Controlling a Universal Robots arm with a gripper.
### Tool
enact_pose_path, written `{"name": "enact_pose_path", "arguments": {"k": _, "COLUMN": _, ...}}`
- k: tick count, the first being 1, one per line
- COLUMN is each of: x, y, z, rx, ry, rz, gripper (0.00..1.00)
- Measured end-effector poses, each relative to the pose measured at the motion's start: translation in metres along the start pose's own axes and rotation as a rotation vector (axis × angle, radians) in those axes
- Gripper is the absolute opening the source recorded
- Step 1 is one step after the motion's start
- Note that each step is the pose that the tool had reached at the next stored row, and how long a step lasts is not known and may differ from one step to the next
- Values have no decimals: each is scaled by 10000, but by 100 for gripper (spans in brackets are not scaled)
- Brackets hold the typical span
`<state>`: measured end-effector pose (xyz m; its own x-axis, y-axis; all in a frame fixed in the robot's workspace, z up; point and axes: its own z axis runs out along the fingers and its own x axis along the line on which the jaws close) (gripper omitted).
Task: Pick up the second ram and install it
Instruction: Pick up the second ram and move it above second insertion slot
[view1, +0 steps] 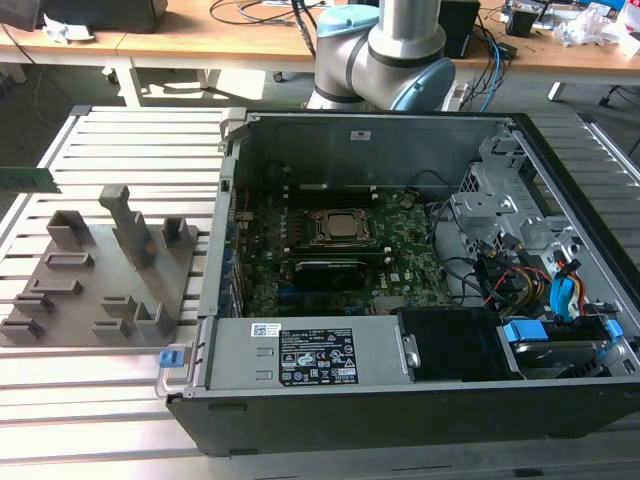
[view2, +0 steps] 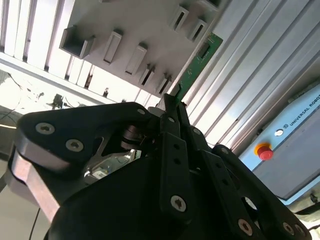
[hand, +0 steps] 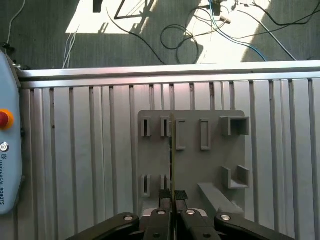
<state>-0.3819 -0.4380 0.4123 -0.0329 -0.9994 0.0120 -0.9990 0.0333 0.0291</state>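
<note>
Two black fingers (view2: 172, 145) of the gripper (hand: 172, 196) are pinched narrowly on one end of the second ram (view2: 199, 59), a thin green board seen edge-on in the first wrist view, where it hangs over the slotted grey holder tray (hand: 192, 170). In the exterior view its green tip shows at the left edge, mid-height, beyond the tray and well apart from the open computer case (view1: 360, 140) filling the centre and right, with the motherboard (view1: 410, 265) inside.
</note>
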Motion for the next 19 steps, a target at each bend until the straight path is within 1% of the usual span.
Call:
{"name": "enact_pose_path", "arguments": {"k": 5, "x": 1, "y": 4, "z": -150, "rx": 0, "ry": 0, "rz": 0, "gripper": 14}}
{"name": "enact_pose_path", "arguments": {"k": 6, "x": 1, "y": 6, "z": -196, "rx": -1, "ry": 0, "rz": 0, "gripper": 14}}
{"name": "enact_pose_path", "arguments": {"k": 8, "x": 2, "y": 7, "z": -254, "rx": -2, "ry": 0, "rz": 0, "gripper": 14}}
{"name": "enact_pose_path", "arguments": {"k": 9, "x": 2, "y": 8, "z": -294, "rx": -3, "ry": 0, "rz": 1, "gripper": 14}}
{"name": "enact_pose_path", "arguments": {"k": 13, "x": 3, "y": 11, "z": -373, "rx": -4, "ry": 0, "rz": 1, "gripper": 14}}
{"name": "enact_pose_path", "arguments": {"k": 14, "x": 3, "y": 12, "z": -423, "rx": -5, "ry": 1, "rz": 0, "gripper": 14}}
{"name": "enact_pose_path", "arguments": {"k": 16, "x": 4, "y": 14, "z": -499, "rx": -5, "ry": 0, "rz": 0, "gripper": 14}}
{"name": "enact_pose_path", "arguments": {"k": 17, "x": 4, "y": 16, "z": -559, "rx": -6, "ry": 0, "rz": 0, "gripper": 14}}
{"name": "enact_pose_path", "arguments": {"k": 19, "x": 4, "y": 17, "z": -606, "rx": -8, "ry": 1, "rz": 1, "gripper": 14}}
